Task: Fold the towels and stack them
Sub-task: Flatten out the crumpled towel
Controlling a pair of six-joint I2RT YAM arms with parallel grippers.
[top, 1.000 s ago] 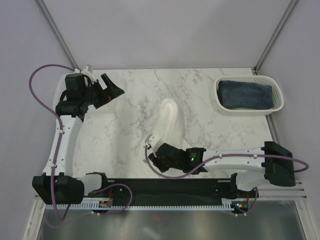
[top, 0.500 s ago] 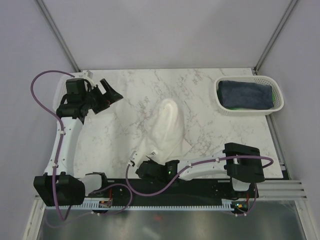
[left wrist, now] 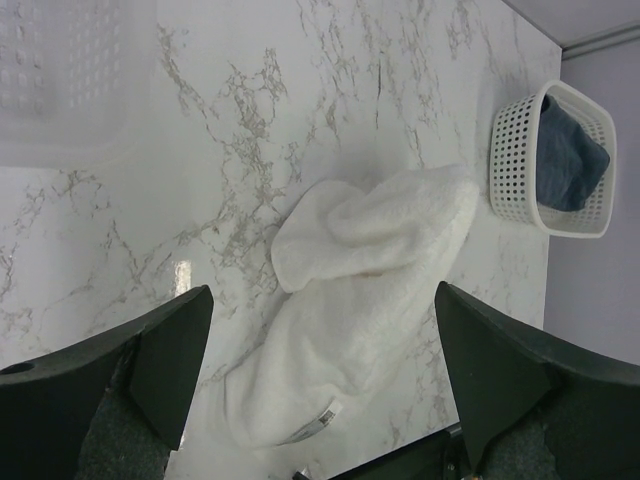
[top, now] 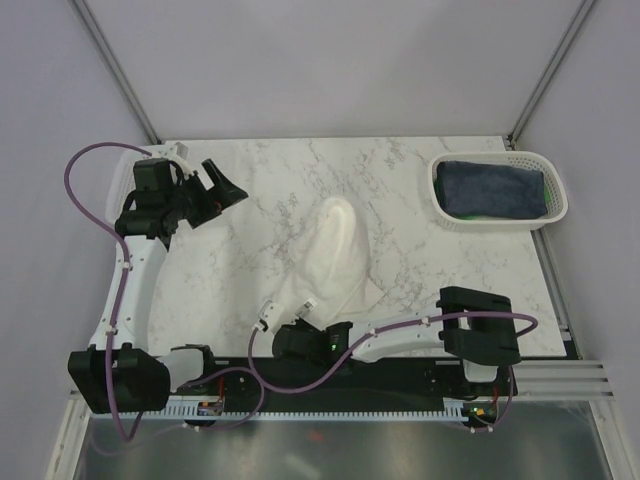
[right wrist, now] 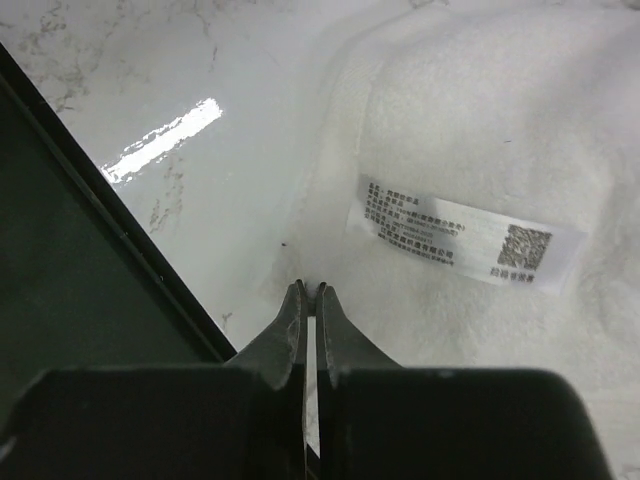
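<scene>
The cream towel (top: 335, 255) lay in a loose lump in the middle of the table (top: 420, 170), with its lower end trailing toward the bottom of the frame. The right pincer (right wrist: 308, 290) sat right at that lower hem, just below the label (right wrist: 465, 232), with its jaws pressed together. Honestly couldn't tell if any cloth was caught between them. The black rail (right wrist: 80, 250) ran just left of the tips in the wrist view.

The navy towel (top: 495, 188) was folded in the basket (top: 500, 225) at the upper right, with a sliver of green towel (top: 480, 214) under it. The left pincer (top: 222, 185) hung at the upper left, wide open and holding nothing, well away from the cloth.

Compared with a second earlier, the right arm had folded in and dropped toward the bottom left, its jaws had gone from partly open to closed, and the towel's lower end reached no further down. The left arm barely budged.
</scene>
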